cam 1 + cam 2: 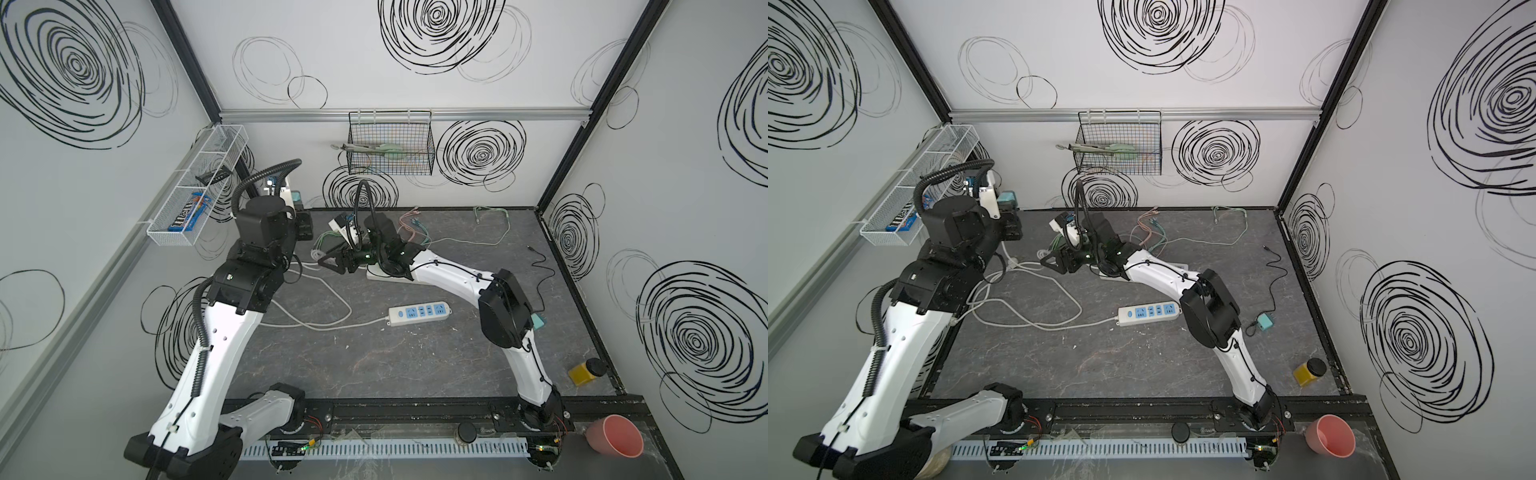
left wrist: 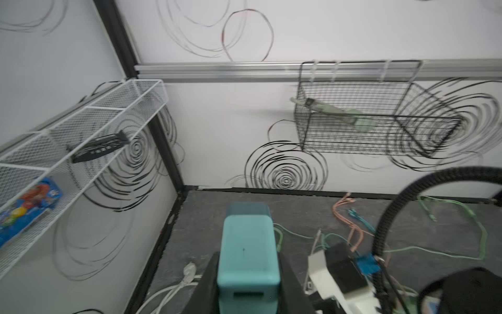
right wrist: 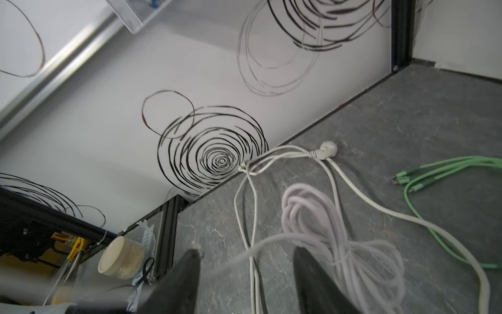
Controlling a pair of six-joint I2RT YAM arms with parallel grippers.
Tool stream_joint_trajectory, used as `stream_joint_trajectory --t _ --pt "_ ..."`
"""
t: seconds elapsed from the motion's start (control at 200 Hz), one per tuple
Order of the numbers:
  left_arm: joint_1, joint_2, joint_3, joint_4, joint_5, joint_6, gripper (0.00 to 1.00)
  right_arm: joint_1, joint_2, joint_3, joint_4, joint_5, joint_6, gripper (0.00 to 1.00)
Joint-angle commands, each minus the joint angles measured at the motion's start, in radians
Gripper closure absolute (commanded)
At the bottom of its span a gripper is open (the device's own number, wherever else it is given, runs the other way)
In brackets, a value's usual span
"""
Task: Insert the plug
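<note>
Plug clamped at left, power strip unheld at mid-table.
Left of centre in a top view, the teal plug (image 1: 1007,200) is gripped by the left gripper (image 2: 248,274), well apart from the power strip (image 1: 419,314). The right gripper (image 3: 246,250) is spread with nothing grasped, so the strip could be shoved by a tilted entry. A candy pack (image 1: 190,216) is kept in the white mesh shelf (image 1: 226,132), seemingly a green tool (image 1: 376,150) in the black wire basket (image 1: 419,141).

Left arm (image 1: 216,349) & right arm (image 1: 451,272): white shells, blk joints, corrugated blk hoses (image 1: 200,320), thin blk cables.
</note>
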Motion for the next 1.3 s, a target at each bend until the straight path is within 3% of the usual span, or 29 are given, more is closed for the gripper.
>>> stream_joint_trajectory --t 0.0,0.11,0.225,0.36,0.5,0.63,0.831,1.071,1.291 --pt "0.004 0.032 -0.051 0.006 -0.133 0.031 1.0 -0.064 -0.063 -0.045 -0.086 0.02 -0.057 0.24" --pt "0.018 0.028 -0.132 0.036 -0.202 0.023 1.0 -0.122 -0.173 -0.216 -0.073 0.018 -0.103 0.12" --pt "0.117 0.002 -0.142 0.049 -0.18 0.02 1.0 -0.192 -0.296 -0.369 -0.06 0.023 -0.139 0.0" --pt "0.185 -0.012 -0.123 0.055 -0.203 0.032 1.0 -0.252 -0.443 -0.502 -0.04 0.02 -0.179 0.03" --pt "0.18 -0.013 -0.103 0.051 -0.239 0.034 1.0 -0.263 -0.594 -0.633 0.002 0.147 -0.227 0.03" --pt "0.079 0.001 -0.121 0.052 -0.183 0.047 1.0 -0.277 -0.711 -0.759 0.089 0.239 -0.216 0.03" --pt "-0.054 0.046 -0.25 0.063 0.132 0.065 1.0 -0.303 -0.837 -0.895 0.168 0.372 -0.199 0.03" --pt "-0.21 0.121 -0.341 0.04 0.214 0.172 1.0 -0.343 -0.926 -0.97 0.162 0.503 -0.181 0.03" --pt "-0.343 0.162 -0.387 0.053 0.287 0.288 1.0 -0.411 -0.967 -1.019 0.148 0.481 -0.112 0.03"
